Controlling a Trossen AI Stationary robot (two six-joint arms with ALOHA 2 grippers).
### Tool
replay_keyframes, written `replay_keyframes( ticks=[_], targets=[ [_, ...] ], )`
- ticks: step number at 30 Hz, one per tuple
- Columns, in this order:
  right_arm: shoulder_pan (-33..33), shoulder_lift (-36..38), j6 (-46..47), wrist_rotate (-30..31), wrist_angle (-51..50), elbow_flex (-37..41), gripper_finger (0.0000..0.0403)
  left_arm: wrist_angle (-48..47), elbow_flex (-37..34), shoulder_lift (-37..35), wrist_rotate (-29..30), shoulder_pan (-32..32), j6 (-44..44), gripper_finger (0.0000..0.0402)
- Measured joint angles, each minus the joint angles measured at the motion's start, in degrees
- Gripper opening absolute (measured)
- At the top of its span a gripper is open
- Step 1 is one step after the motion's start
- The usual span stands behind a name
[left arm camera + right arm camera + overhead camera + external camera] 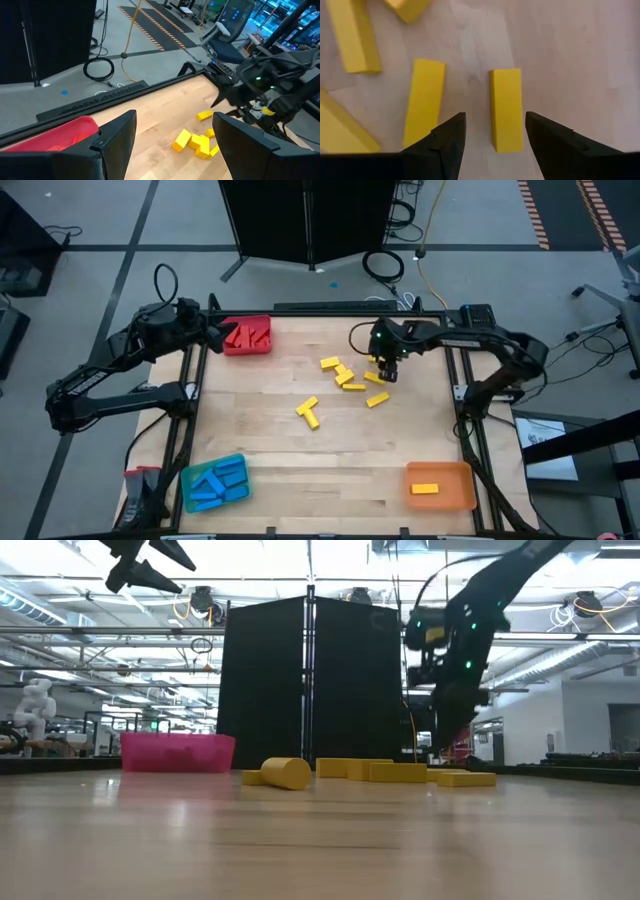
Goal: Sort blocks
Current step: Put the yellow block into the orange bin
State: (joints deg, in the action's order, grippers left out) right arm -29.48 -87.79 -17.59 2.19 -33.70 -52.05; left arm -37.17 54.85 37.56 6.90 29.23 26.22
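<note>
Hovering with right gripper (492, 132) jaws apart astride one yellow block (506, 109) on the desk (260, 435); reds and blues binned, loose yellows remaining; left gripper (170, 145) parted, waiting.

No readable text, labels, brands or numbers found anywhere. Checked across table, trays, blocks, arms and the room behind. Only unlettered orange striped floor markings seen.

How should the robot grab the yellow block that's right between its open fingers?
Straight down from above. The right gripper is open, one finger on each long side of the yellow block. Pinching across its narrow middle looks best: those sides are flat and parallel, and its neighbour block leaves a gap.
</note>
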Motion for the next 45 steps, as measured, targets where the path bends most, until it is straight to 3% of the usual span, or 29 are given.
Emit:
replay_keyframes(
  ticks=[13,15,19,27,36,40,45],
  targets=[
    [-3.8,-9.7,0.9,-0.9,3.1,-0.2,0.0199,-3.7,0.0,0.0,1.1,0.0,0.0,0.0267],
    [-3.7,-10.0,1.5,0.4,2.3,-0.9,0.0177,-4.1,0.0,0.0,1.1,0.0,0.3,0.0267],
    [-3.7,-10.7,1.9,0.5,0.7,-2.2,0.0083,-4.2,0.0,0.0,1.1,0.0,0.3,0.0267],
    [-3.0,-10.5,4.9,0.6,-5.7,-6.2,0.0081,-4.2,0.0,0.0,1.1,0.0,0.2,0.0267],
    [2.5,0.2,8.3,-0.4,-16.8,-17.0,0.0081,-4.4,0.0,0.0,1.1,0.0,-0.1,0.0267],
    [9.4,10.1,15.5,-1.0,-19.1,-17.8,0.0081,-4.4,0.0,-0.1,1.1,0.0,-0.7,0.0267],
    [22.3,22.1,31.7,5.7,-27.0,-14.7,0.0081,-4.3,0.0,-0.2,1.5,0.0,-2.6,0.0267]
  ],
)
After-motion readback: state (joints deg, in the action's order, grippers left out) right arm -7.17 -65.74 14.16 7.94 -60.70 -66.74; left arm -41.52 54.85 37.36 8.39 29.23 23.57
